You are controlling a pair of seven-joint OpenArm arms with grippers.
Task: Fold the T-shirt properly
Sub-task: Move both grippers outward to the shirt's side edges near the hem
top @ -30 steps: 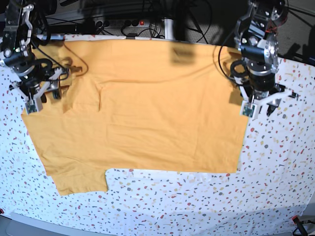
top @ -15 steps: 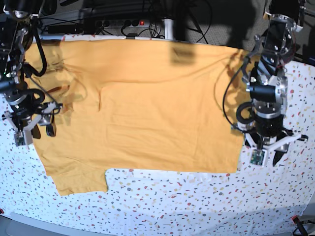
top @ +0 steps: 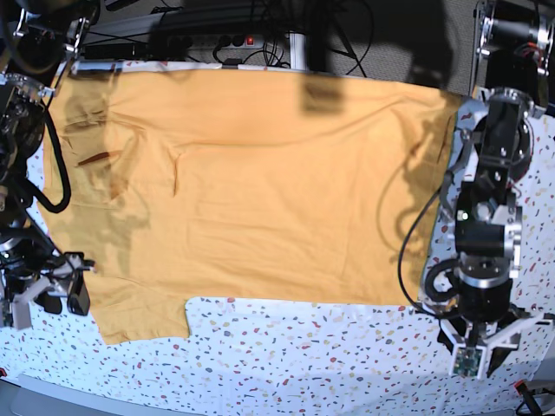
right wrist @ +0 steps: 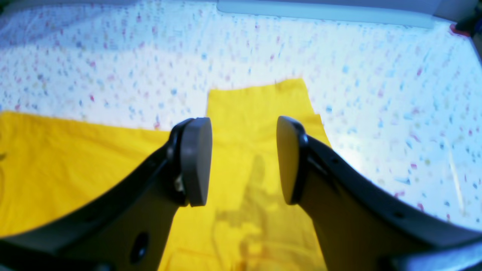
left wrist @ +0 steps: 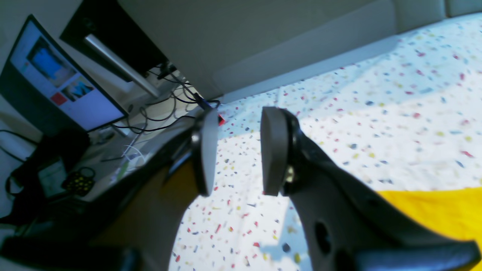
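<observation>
The yellow-orange T-shirt (top: 251, 182) lies spread flat on the speckled white table (top: 329, 355), its plain side up, with one sleeve (top: 143, 316) reaching toward the front edge. My left gripper (top: 486, 340) hovers over bare table just past the shirt's front right corner. In the left wrist view this gripper (left wrist: 239, 150) is open and empty, with shirt cloth (left wrist: 425, 210) at lower right. My right gripper (top: 48, 299) is at the shirt's left edge beside the sleeve. In the right wrist view it (right wrist: 242, 162) stands open above the sleeve (right wrist: 256, 109), holding nothing.
A power strip and cables (top: 234, 39) run behind the table's back edge. A lit monitor (left wrist: 56, 82) and more cables sit off the table in the left wrist view. The table's front edge (top: 260, 407) is close below both grippers.
Both arms have travelled from the back of the table toward the front edge, along the shirt's left and right sides. The jaws have stayed open. The shirt has not moved.
</observation>
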